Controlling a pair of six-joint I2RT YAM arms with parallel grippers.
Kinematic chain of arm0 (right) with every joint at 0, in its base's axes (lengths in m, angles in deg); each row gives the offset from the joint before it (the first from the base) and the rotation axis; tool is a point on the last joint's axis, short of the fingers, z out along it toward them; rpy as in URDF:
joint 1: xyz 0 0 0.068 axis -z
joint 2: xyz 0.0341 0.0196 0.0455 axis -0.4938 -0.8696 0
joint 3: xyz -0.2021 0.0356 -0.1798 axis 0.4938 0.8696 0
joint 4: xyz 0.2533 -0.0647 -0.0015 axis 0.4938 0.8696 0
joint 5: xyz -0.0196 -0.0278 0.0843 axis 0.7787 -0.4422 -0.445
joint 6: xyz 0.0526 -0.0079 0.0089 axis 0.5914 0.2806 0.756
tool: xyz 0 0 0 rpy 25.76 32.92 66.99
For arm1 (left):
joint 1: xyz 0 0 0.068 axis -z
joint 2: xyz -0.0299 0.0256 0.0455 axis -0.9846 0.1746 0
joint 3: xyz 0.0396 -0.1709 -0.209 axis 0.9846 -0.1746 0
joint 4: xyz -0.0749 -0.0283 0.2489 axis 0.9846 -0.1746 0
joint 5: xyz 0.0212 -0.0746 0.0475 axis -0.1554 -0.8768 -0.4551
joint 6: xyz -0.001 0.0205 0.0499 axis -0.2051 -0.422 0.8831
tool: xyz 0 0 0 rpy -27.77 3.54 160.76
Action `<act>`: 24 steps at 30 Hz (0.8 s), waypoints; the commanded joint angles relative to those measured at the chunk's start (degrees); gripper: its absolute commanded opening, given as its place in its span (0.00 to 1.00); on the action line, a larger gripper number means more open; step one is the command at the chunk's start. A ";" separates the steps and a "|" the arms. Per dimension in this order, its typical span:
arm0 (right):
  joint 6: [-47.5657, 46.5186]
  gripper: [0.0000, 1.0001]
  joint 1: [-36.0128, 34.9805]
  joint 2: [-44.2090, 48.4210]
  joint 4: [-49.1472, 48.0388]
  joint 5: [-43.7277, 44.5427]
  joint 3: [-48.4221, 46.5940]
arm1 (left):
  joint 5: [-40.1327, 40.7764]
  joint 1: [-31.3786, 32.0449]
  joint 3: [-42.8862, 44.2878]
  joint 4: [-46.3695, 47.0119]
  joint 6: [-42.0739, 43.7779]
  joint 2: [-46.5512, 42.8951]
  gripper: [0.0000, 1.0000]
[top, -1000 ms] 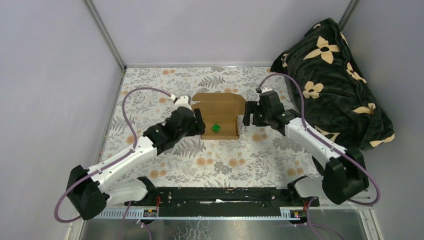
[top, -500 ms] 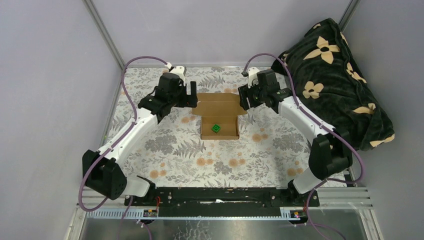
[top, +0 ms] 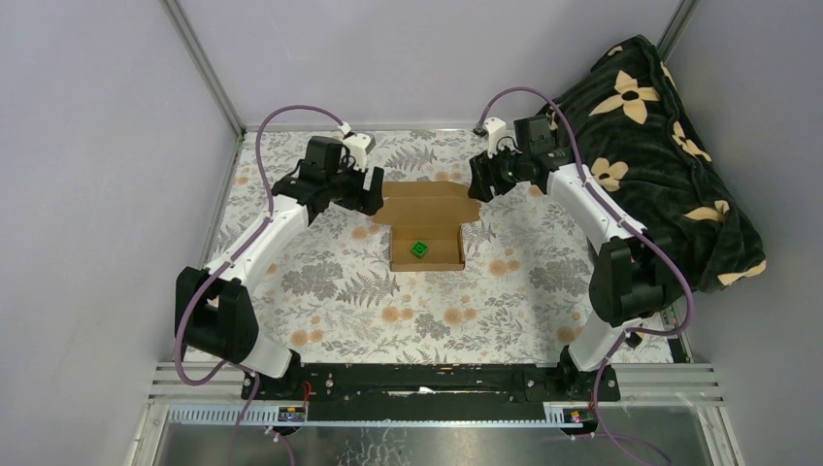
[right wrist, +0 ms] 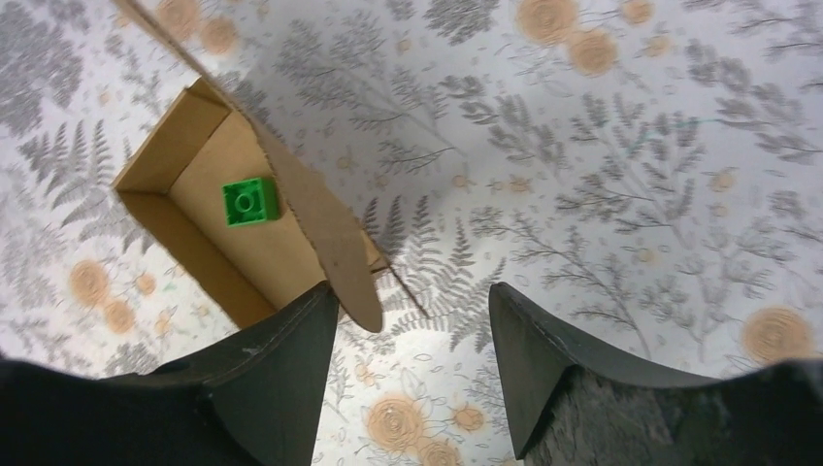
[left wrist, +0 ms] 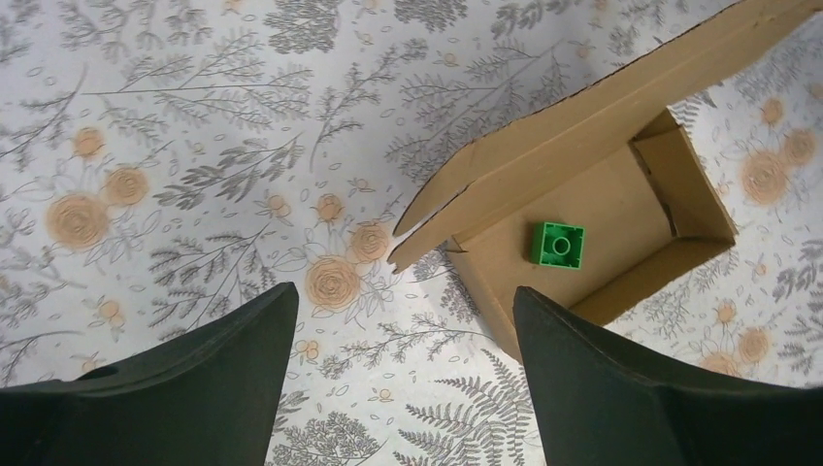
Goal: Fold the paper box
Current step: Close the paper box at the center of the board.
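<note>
The paper box (top: 427, 225) sits on the flowered bench (top: 330, 301), between the two arms. Its tray stands with its walls up and its lid stands open at a slant on the side of the box away from the arm bases. A small green block (top: 419, 249) rests on the tray floor, clear of the walls.

The left arm (top: 262, 238) reaches to the left end of the box's lid. The left jaws are spread wide and hold nothing: from the left wrist, both dark fingers (left wrist: 194, 388) frame bare bench, with the pointed lid tab just beyond them.

The right arm (top: 594, 209) reaches to the right end of the lid. The right jaws are also apart, less widely, and grip nothing. From the right wrist, the rounded tip of the lid tab shows in the gap, close to one finger (right wrist: 281, 379); whether it touches cannot be told.

A dark flowered blanket (top: 660, 146) is heaped to the right of the box, well apart from it.
</note>
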 commanded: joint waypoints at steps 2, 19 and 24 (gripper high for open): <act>-2.58 0.65 -0.18 -0.82 3.26 -8.96 -1.69 | -6.19 -0.43 0.90 0.83 4.23 0.25 0.88; -1.50 0.52 -0.31 -3.28 1.91 -9.57 -1.39 | -3.09 -0.34 0.82 0.80 4.81 3.60 0.79; -0.71 0.49 -0.36 -4.02 1.41 -10.49 -1.44 | -2.04 -0.25 1.12 1.50 4.86 4.63 0.76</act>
